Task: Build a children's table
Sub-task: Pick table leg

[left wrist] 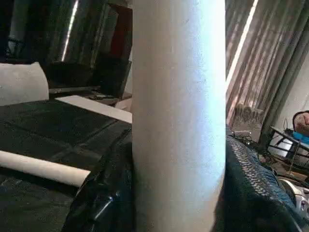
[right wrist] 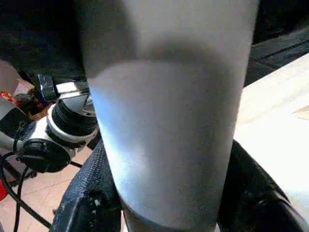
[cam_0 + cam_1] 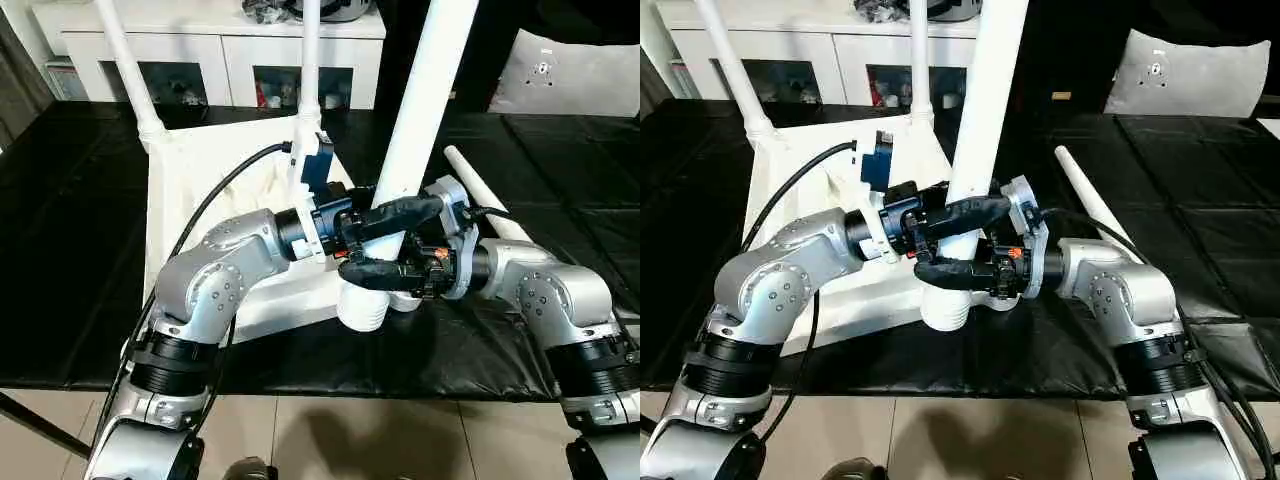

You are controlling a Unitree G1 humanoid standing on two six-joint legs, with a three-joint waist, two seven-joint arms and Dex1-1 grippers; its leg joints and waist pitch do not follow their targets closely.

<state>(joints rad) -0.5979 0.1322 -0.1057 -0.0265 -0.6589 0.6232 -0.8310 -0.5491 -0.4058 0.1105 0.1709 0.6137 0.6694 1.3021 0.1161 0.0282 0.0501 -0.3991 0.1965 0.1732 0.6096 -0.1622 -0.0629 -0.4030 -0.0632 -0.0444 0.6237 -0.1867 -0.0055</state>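
The white table top (image 3: pixel 200 180) lies upside down on the black mat, ribbed underside up. Two white legs (image 3: pixel 130 60) (image 3: pixel 310 60) stand in its far corner sockets. A third white leg (image 3: pixel 425 90) is held in the air beside the near right corner socket (image 3: pixel 362 310), leaning slightly right. My left gripper (image 3: pixel 410 210) is shut on this leg, and just below it my right gripper (image 3: pixel 365 268) is shut on the same leg from the other side. In the wrist views the leg (image 1: pixel 178 116) (image 2: pixel 169 135) sits between black fingers (image 1: pixel 101 193) (image 2: pixel 251 193). A fourth leg (image 3: pixel 490 200) lies loose on the mat at the right.
A white cabinet with glass doors (image 3: pixel 220 50) stands behind the table top. The black mat (image 3: pixel 70 200) ends near my body, where tiled floor (image 3: pixel 350 440) begins. A grey cushion (image 3: pixel 570 70) leans at the back right.
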